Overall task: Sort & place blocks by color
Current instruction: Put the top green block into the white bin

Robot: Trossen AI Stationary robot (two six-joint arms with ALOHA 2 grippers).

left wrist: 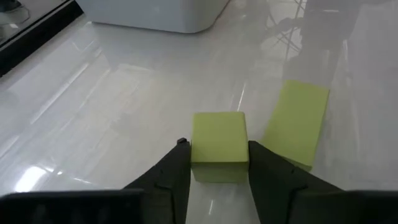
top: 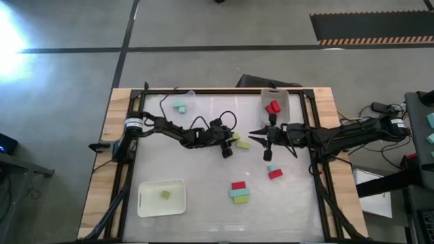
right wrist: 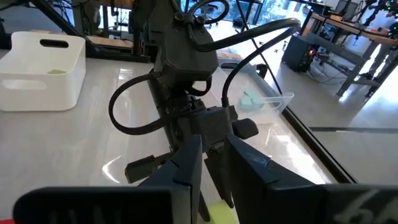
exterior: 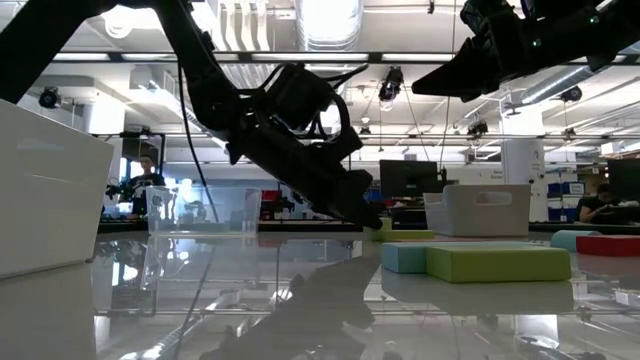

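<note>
My left gripper [left wrist: 217, 149] reaches to the table's middle [top: 229, 144] and is shut on a yellow-green block [left wrist: 217, 134]. A second yellow-green block [left wrist: 297, 121] lies flat on the table beside it. My right gripper [right wrist: 214, 146] hovers above the table just right of them [top: 261, 135]. It is raised in the low view [exterior: 470, 70], with its fingers a little apart and nothing between them. More red, teal and yellow-green blocks [top: 239, 191] lie nearer the near edge. A teal and a red one [top: 273, 171] lie to their right. My left gripper pinches the yellow-green block between its two fingers [left wrist: 180, 165], which lie on its two opposite side faces [left wrist: 239, 146]. The fingers slant down low over the table from the left. The block sits level and square in the hold, and I cannot tell whether it is off the table.
A clear tray [top: 178, 102] at the far left holds two teal blocks. A tray [top: 283, 102] at the far right holds red blocks. A white tray [top: 150, 196] at the near left holds a yellow-green block. Cables loop over my left arm [top: 203, 125]. Bare table lies between the trays.
</note>
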